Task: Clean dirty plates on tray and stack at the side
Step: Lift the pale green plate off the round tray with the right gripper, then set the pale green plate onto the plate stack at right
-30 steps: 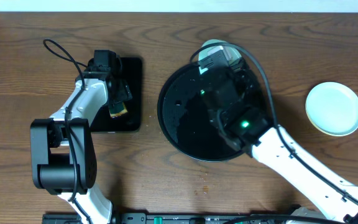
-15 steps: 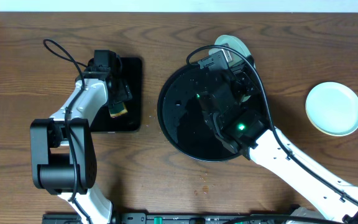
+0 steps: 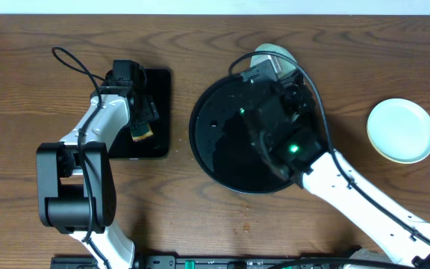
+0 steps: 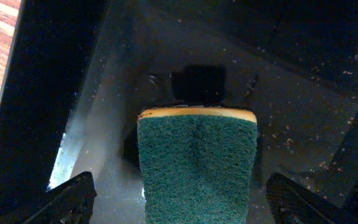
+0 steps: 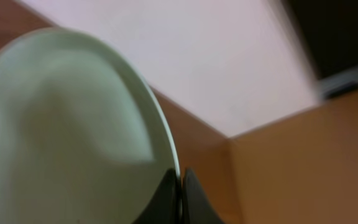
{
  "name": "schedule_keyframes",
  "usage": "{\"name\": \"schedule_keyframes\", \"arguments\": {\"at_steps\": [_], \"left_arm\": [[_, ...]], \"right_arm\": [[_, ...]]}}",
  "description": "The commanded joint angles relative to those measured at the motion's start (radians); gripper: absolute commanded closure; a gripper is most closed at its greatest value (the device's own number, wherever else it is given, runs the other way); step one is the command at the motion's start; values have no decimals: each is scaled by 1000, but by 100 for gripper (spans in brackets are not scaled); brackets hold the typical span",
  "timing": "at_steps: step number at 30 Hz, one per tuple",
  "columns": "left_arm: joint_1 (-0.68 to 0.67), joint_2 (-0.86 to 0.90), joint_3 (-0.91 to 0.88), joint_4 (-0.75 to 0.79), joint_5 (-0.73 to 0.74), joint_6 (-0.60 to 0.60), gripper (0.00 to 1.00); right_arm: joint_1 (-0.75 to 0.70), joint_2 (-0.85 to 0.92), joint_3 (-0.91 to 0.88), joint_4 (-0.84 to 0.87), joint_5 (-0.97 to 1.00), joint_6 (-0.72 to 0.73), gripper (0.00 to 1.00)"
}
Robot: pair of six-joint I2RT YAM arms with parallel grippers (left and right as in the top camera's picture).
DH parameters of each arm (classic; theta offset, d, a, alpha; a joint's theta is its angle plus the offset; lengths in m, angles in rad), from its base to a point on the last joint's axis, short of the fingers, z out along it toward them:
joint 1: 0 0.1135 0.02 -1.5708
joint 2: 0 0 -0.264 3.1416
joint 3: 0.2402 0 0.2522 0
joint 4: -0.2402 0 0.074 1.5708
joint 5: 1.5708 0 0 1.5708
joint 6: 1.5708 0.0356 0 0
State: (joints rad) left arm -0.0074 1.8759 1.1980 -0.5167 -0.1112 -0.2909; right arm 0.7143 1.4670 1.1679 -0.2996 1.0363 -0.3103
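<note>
Jaws of the right gripper (image 3: 290, 75) sat over the far rim of the tray (image 3: 215, 149) from overhead, a pale plate (image 3: 271, 52) showing just beyond them; a single plate lay well off to their right on the surface. At the left wrist, open jaws hovered over a green sponge (image 4: 196, 165) in the rectangular tray (image 4: 303, 124). At the right wrist, jaws pressed onto the plate's rim. Judged: lifting it for stacking; next, bring it over to the plate at the right. No readable writing.

Brown wooden table (image 3: 21, 90); apparently white wall (image 3: 215, 6).

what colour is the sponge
Green scouring face on a yellow sponge, best seen from the left wrist.
</note>
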Motion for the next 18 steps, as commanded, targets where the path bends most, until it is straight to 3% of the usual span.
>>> {"name": "schedule_keyframes", "arguments": {"at_steps": [1, 4, 8, 10, 18], "left_arm": [[3, -4, -8, -1, -13, 2, 12], [3, -4, -8, -1, -13, 2, 12], [2, -4, -8, -1, -13, 2, 12], [3, -4, -8, -1, -13, 2, 12], [3, -4, -8, -1, -13, 2, 12]], "right_arm": [[-97, 8, 10, -86, -306, 219, 99], [-246, 8, 10, -159, -616, 395, 99], [-493, 8, 10, -157, -1040, 518, 99], [-639, 8, 10, -158, -1158, 582, 99], [-1112, 12, 10, -231, -1090, 582, 99]]}}
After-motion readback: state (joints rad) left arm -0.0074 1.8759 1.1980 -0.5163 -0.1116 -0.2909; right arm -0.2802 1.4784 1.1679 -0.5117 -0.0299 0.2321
